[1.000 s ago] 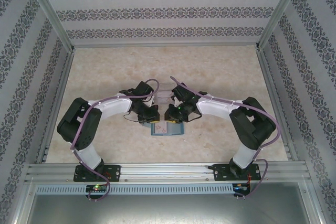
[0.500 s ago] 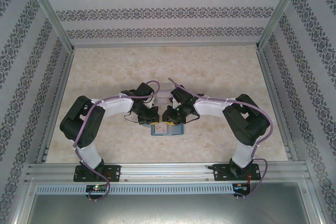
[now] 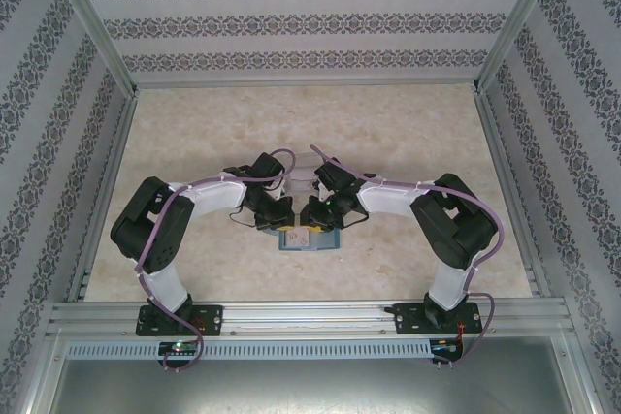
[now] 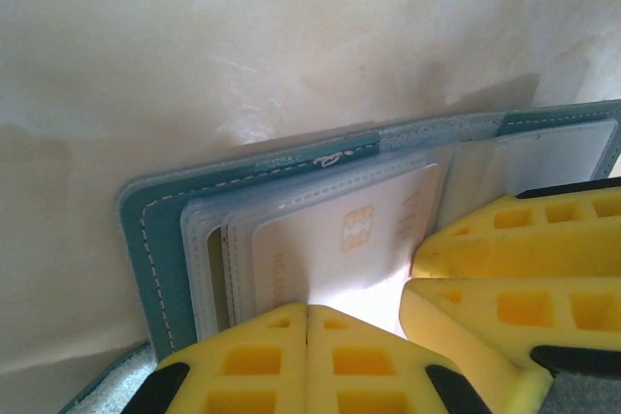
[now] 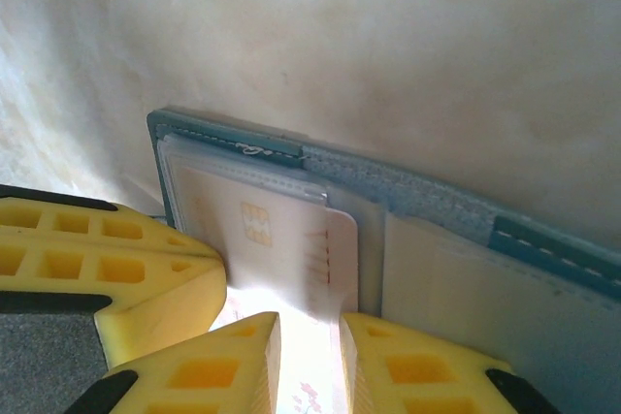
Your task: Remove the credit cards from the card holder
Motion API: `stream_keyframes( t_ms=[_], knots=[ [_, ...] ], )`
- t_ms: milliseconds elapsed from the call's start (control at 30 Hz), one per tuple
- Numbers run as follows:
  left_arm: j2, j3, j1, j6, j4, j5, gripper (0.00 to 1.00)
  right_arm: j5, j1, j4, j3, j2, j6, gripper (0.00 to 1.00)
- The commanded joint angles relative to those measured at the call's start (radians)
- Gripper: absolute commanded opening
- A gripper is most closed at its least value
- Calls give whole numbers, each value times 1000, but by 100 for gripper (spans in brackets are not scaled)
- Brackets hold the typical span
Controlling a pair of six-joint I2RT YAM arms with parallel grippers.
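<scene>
We see card holder (image 3: 309,238) open on bench (image 3: 388,133), 1 credit card (image 4: 330,249) in its clear sleeve. Left gripper (image 4: 307,336) closed together at holder's edge; right gripper (image 5: 309,356) slightly apart over card.

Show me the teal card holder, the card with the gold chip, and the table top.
card holder (image 4: 150,249), left wrist view, on its stitched teal cover edge.
credit card (image 4: 357,230), left wrist view, on its gold chip.
table (image 4: 291,36), left wrist view, on the bare marbled surface.
</scene>
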State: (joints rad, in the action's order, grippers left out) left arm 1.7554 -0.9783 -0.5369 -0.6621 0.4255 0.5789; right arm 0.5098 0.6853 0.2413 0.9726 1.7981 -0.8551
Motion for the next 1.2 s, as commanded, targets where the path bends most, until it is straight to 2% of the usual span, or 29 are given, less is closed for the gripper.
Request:
stream_keyframes(
  t_ms=[0,533,867,1167],
  knots=[
    [7,8,-11,18,35,-20,0,-75,10,91,15,4,32,25],
    [10,-1,-11,33,68,-50,0,-85,9,137,34,-68,44,25],
    [10,-2,-11,34,71,-55,0,30,11,21,24,-14,21,27],
    [7,3,-12,33,70,-53,0,-25,11,56,12,20,34,26]
  ],
)
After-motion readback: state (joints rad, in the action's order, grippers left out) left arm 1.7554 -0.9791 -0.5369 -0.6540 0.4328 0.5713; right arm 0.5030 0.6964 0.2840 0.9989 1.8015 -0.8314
